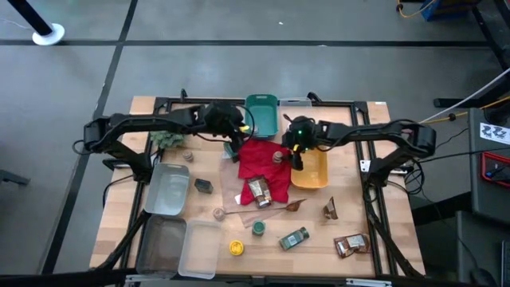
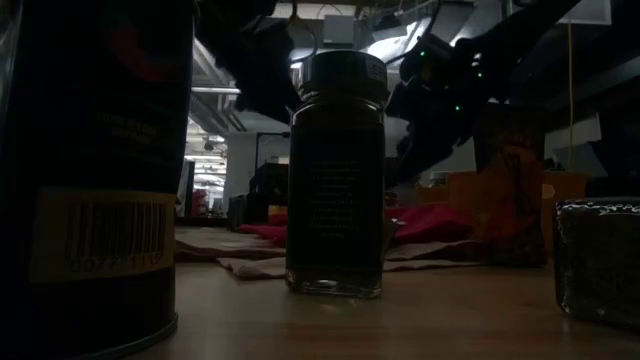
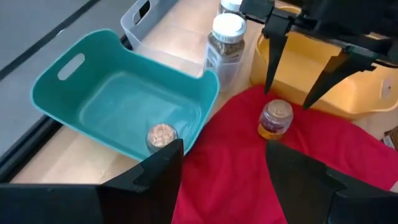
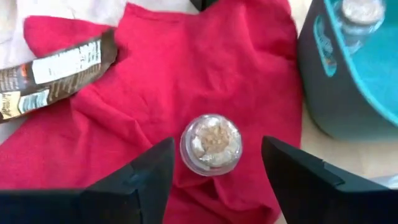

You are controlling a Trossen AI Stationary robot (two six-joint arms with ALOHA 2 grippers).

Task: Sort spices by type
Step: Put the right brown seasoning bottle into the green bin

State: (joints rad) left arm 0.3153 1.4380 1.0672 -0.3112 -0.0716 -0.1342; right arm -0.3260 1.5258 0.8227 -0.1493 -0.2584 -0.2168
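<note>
Spreading across the table's far middle, the red cloth carries a small clear jar near its far edge. Right gripper hovers over that jar, fingers partly open, touching nothing. Left gripper, also open, sits by the teal bin, whose near wall half hides another jar.

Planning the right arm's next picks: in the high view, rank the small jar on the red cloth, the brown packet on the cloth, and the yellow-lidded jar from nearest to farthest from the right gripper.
1. Small jar, on the red cloth, beside the right gripper.
2. Brown packet, at the cloth's near edge.
3. Yellow-lidded jar, near the table's front edge.
</note>
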